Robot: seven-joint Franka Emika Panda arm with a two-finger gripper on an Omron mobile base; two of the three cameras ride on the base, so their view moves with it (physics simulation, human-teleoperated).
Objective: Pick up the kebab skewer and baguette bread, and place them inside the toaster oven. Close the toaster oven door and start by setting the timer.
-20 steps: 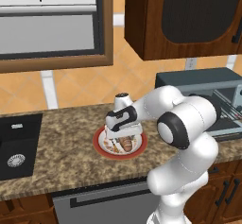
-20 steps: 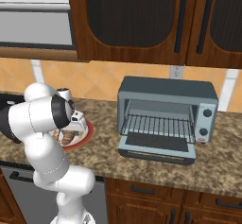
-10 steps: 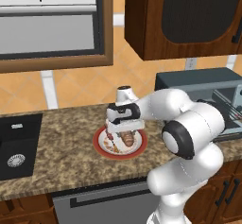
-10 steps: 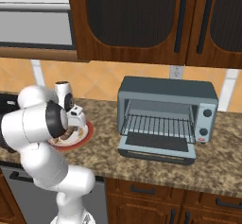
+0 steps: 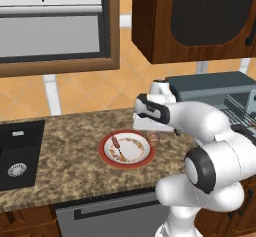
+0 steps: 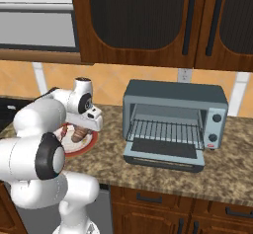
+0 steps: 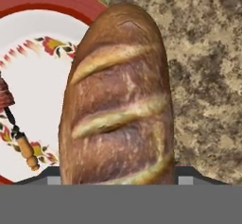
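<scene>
My gripper (image 5: 152,132) is shut on the baguette bread (image 5: 153,139), a golden-brown scored loaf that hangs just above the right rim of the red-rimmed plate (image 5: 107,157). In the hand view the fingertips show on both sides of the baguette bread (image 7: 118,100). From the right side the loaf (image 6: 77,135) shows under the hand. The kebab skewer (image 5: 118,148) lies on the left half of the plate, also the skewer (image 7: 19,138) at the hand view's left edge. The toaster oven (image 6: 174,97) stands to the right with its door (image 6: 163,155) dropped open and the wire rack (image 6: 165,129) bare.
A dark sink (image 5: 15,157) is set into the counter at the far left. Wooden wall cabinets (image 6: 148,20) hang above the oven. Two knobs (image 6: 216,125) sit on the oven's right panel. Speckled granite counter (image 5: 65,136) runs between plate and oven.
The arm has swung right from over the plate's middle, carrying the baguette to the plate's right rim. The plate's middle now shows, with the skewer still lying on it.
</scene>
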